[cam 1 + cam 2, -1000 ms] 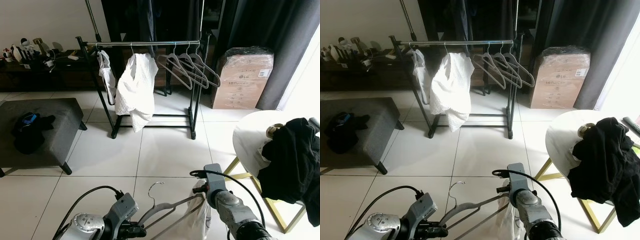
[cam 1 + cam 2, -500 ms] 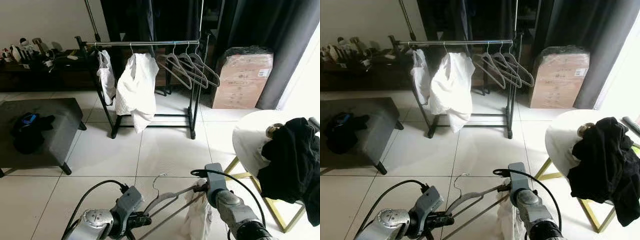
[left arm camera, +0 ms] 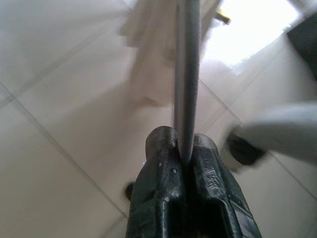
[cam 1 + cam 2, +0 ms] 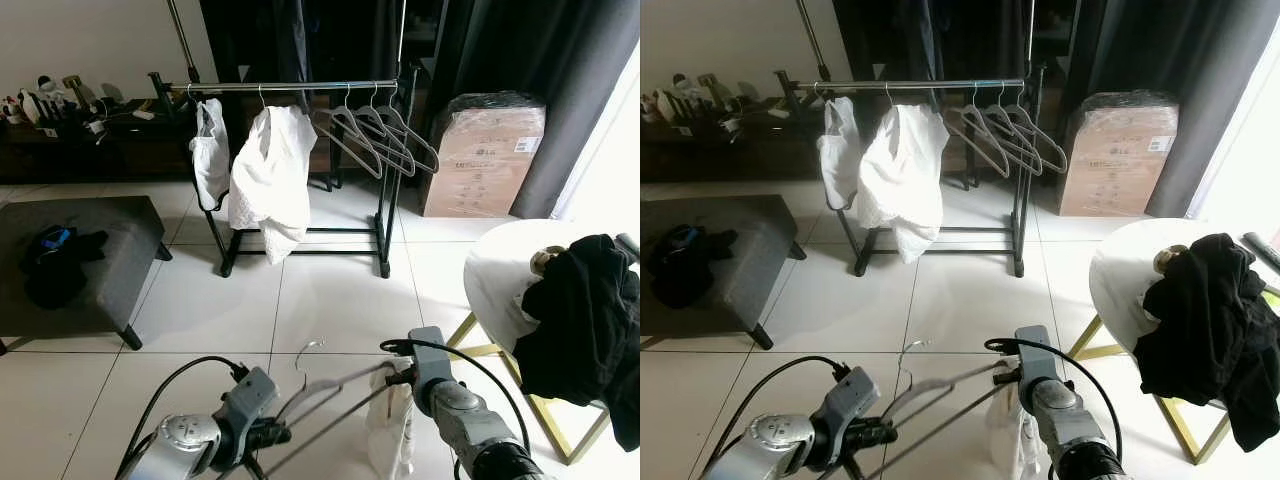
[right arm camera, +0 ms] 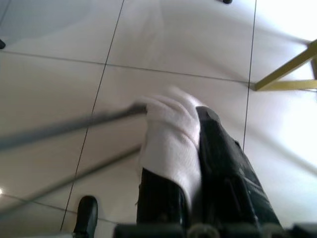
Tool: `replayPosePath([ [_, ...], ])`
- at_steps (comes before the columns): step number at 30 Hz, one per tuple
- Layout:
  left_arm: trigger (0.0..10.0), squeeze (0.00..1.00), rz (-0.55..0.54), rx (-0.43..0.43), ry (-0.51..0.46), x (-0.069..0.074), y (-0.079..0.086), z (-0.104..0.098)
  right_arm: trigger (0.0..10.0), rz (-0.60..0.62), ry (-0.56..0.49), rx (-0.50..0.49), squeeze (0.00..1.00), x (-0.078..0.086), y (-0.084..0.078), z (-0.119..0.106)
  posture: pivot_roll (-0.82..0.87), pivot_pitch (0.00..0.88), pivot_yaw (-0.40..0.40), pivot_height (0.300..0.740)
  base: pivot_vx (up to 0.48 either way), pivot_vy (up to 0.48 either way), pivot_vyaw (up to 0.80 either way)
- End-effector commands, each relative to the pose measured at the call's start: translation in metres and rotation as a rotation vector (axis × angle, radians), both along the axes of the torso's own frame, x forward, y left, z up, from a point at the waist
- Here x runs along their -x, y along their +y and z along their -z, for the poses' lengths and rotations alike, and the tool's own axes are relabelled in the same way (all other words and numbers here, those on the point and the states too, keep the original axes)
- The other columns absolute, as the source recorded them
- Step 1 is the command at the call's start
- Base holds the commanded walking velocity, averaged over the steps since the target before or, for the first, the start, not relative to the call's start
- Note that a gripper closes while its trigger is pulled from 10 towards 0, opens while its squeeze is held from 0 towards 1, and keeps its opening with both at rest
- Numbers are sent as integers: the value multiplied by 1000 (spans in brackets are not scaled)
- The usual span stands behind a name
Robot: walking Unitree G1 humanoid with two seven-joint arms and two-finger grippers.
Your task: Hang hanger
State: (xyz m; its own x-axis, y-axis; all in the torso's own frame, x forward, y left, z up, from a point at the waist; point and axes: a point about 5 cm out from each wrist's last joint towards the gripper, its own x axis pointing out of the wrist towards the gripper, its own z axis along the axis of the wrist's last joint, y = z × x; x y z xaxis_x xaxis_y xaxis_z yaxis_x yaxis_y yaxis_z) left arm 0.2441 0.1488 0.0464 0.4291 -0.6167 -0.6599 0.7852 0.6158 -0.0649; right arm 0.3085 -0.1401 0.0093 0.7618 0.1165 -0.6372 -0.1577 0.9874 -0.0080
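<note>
Well short of the clothes rack [image 4: 300, 88], the left hand [image 3: 182, 148] pinches the grey hanger [image 4: 335, 385]; the right hand [image 5: 185, 163] pinches its white garment [image 4: 390, 420].

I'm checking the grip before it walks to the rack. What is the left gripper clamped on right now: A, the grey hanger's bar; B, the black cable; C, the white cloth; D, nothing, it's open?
A: in the left wrist view the left gripper has its black fingers shut on the hanger, while the white cloth sits in the right gripper.
</note>
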Motion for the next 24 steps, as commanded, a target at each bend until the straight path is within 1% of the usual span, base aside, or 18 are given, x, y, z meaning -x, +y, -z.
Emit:
replayPosePath([
  [1,10000,0,37,16,32,6,-1,-1,10000,0,-15,-10,0,-3,3,-4,-42,83,29,740,0,0,0],
  [2,10000,0,92,16,75,13,2,-2,10000,-2,-15,-10,0,-3,3,-5,-39,82,29,740,0,0,0],
  [3,10000,0,110,18,87,15,3,-3,10000,-2,-15,-10,0,-3,3,-5,-38,82,29,740,0,0,0],
  [6,10000,0,150,26,114,21,5,-5,10000,-3,-15,-11,0,-3,3,-4,-38,82,29,740,0,0,0],
  [10,10000,0,175,39,119,23,2,-8,10000,-2,-15,-11,0,-3,3,-4,-38,81,29,740,0,0,0],
  [12,10000,0,181,38,112,23,2,-9,10000,-2,-15,-10,0,-3,3,-4,-38,81,29,740,0,0,0],
  [16,10000,0,112,25,14,8,-2,-12,10000,-3,-15,-11,0,-3,4,-4,-40,82,29,740,0,0,0],
  [17,10000,0,97,25,3,6,-3,-13,10000,-2,-15,-11,0,-3,4,-4,-40,82,29,740,0,0,0],
  [22,10000,0,88,14,7,5,-2,-14,10000,0,-14,-11,0,-3,3,-4,-43,82,31,740,0,0,0],
  [24,10000,0,100,1,23,9,1,-15,10000,4,-13,-9,0,-3,2,-4,-41,82,31,740,0,0,0],
])
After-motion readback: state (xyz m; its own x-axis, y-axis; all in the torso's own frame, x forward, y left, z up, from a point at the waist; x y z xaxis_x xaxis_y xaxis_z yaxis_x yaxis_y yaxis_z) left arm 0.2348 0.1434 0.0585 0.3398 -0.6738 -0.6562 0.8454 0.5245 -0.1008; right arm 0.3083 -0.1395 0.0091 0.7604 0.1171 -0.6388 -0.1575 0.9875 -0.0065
